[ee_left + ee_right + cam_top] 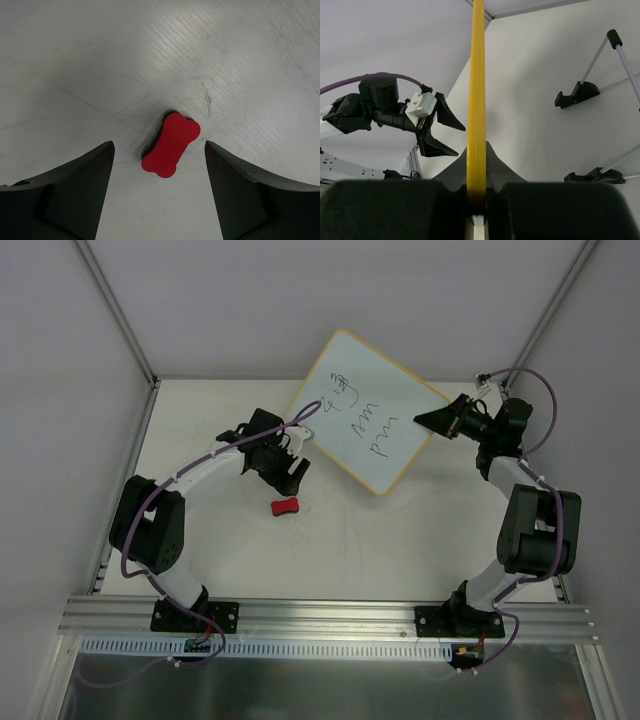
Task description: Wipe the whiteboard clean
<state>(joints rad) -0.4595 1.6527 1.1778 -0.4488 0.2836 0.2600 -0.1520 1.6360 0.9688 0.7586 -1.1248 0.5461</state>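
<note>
The whiteboard (pixel 365 410), white with a tan-yellow frame and black scribbles, hangs tilted above the back of the table. My right gripper (pixel 438 418) is shut on its right edge. The right wrist view shows that yellow edge (pixel 478 90) running straight up out of the shut right gripper (pixel 479 150), with two black clips (pixel 577 94) beside it. A small red eraser (pixel 286 506) lies flat on the table. My left gripper (pixel 290 458) hovers just behind it. From the left wrist the eraser (pixel 171 144) lies between the open fingers (pixel 75 190), untouched.
The white table (pixel 400 550) is boxed in by pale walls with metal posts (pixel 115 310) at the back corners. An aluminium rail (pixel 320 615) carrying both arm bases runs along the near edge.
</note>
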